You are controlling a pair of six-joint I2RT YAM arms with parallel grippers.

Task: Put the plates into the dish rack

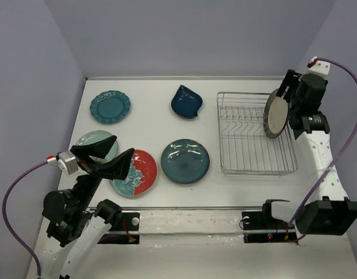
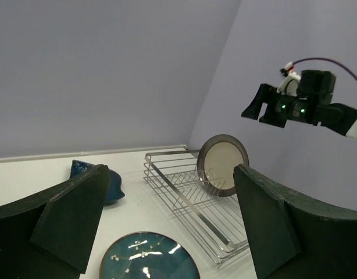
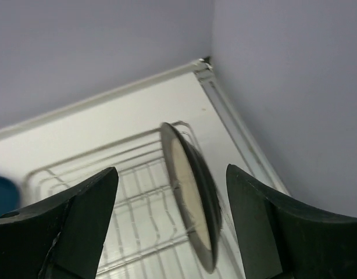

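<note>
- One cream plate (image 1: 275, 114) stands in the dish rack (image 1: 254, 165); my right claw (image 1: 291, 97) is spread, clear of it
- My left claw (image 1: 124, 145), also apart, should pinch the patterned plate (image 1: 142, 170) squarely by its rim

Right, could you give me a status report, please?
Left pincer open, hovering; right pincer open above the cream plate. Plate on edge in dish rack. Five plates unloaded on table. Nothing in the way.
</note>
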